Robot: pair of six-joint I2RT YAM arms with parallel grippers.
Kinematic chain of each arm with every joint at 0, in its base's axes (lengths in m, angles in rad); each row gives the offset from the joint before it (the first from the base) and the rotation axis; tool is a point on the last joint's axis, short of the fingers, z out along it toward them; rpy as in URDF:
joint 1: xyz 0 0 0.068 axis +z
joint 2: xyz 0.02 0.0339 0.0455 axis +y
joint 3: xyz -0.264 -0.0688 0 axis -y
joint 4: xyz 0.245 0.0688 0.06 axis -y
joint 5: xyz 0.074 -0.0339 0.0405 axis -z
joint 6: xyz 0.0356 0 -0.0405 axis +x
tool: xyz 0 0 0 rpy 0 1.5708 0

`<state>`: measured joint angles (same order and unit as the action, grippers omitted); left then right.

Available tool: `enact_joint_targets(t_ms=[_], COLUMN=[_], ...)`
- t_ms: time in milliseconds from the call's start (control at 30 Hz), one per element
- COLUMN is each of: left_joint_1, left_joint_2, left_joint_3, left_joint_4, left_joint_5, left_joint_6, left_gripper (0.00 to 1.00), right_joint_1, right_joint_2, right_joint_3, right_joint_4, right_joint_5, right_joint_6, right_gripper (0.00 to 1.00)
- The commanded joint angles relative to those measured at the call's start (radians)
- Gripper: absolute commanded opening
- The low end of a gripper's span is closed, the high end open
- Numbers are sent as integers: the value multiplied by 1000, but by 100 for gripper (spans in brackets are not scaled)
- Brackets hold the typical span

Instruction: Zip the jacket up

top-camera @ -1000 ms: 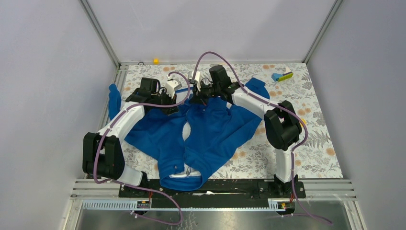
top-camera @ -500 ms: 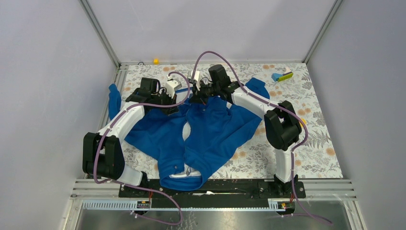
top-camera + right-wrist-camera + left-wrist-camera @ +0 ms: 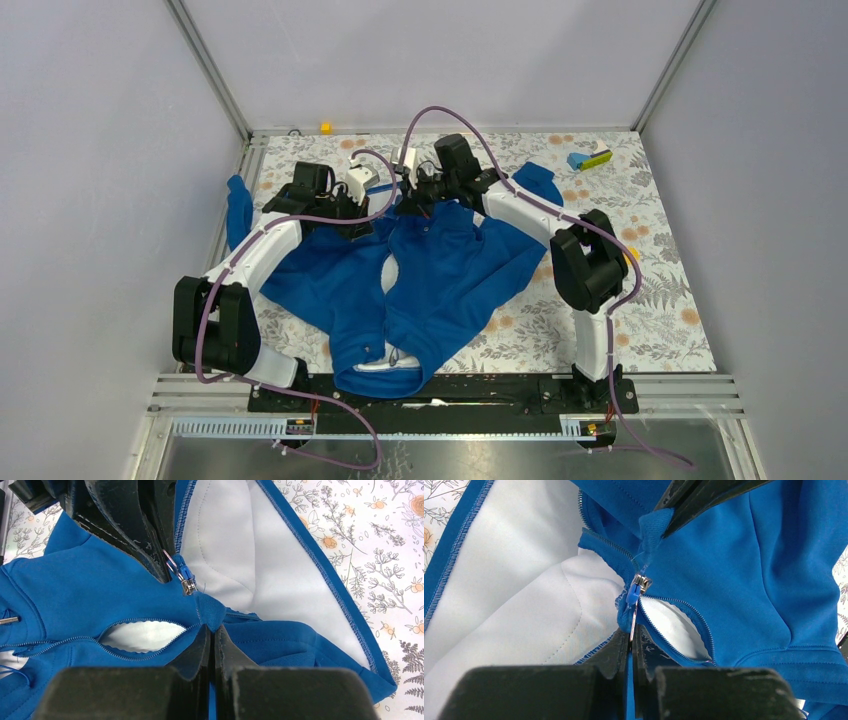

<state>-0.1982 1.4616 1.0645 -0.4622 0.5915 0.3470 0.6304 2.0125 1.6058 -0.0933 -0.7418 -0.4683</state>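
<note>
left hand (image 3: 631, 634) pinched on zipper pull (image 3: 634, 611), right hand (image 3: 212, 631) clamping jacket (image 3: 85, 587)

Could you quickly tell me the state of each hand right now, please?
Left hand: closed, pinching the zipper pull.
Right hand: closed, pinching the jacket fabric just past the slider.

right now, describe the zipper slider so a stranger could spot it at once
Find the big blue jacket spread on the floral table and follow it to its far edge, where the left gripper and right gripper meet. Between them sits the zipper slider: the only small silver metal piece, with a blue tab, where the two tooth rows join.
</note>
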Motion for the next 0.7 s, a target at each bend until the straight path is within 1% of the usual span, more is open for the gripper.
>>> enact_joint_targets(t_ms=[0, 267, 667], left_joint_1=[2, 2, 2], left_joint_2=[-11, -12, -8], left_joint_3=[30, 29, 32], left_joint_4=[16, 16, 16], left_joint_5=[33, 31, 36], left_joint_6=[3, 5, 3], left_gripper=[0, 0, 0], right_joint_1=[15, 16, 26], right_joint_2=[8, 18, 13], right_joint_3=[51, 60, 66], right_joint_4=[-11, -32, -18], right_joint_5=[9, 37, 5], right_joint_6=[-13, -25, -10], right_gripper=[0, 0, 0])
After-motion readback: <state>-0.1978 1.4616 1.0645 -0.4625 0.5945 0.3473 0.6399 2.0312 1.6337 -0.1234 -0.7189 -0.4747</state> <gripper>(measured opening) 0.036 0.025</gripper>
